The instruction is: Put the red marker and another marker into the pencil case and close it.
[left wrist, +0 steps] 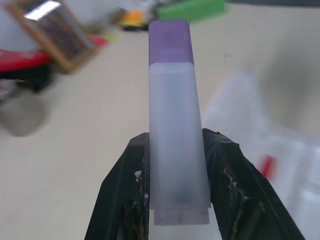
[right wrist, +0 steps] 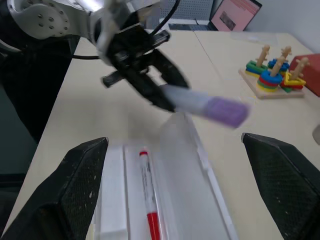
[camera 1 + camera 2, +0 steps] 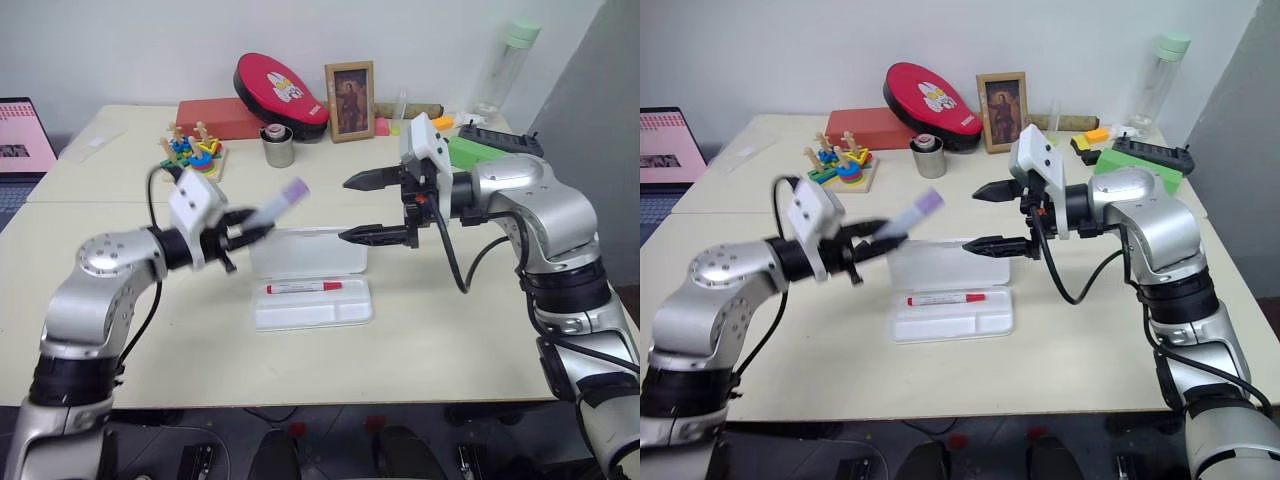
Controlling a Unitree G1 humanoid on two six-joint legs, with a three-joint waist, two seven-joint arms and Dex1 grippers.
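Nearest the head camera, the pencil case (image 3: 311,290) lies open on the surface (image 3: 450,340), lid standing up behind its tray, with the red marker (image 3: 303,288) already lying in a tray compartment. Above and just left of it, the left gripper (image 3: 243,230) has its fingers pinching the lavender marker (image 3: 278,206), purple cap raised toward the right. Opposite, the right gripper (image 3: 362,208) hovers with fingers spread wide, holding nothing.

From the left wrist, the fingers (image 1: 125,195) clamp the barrel near its tail.

From the right wrist, the marker hangs over the raised lid.

To do this step well, I would level the marker along a free compartment, lower it close, then release.
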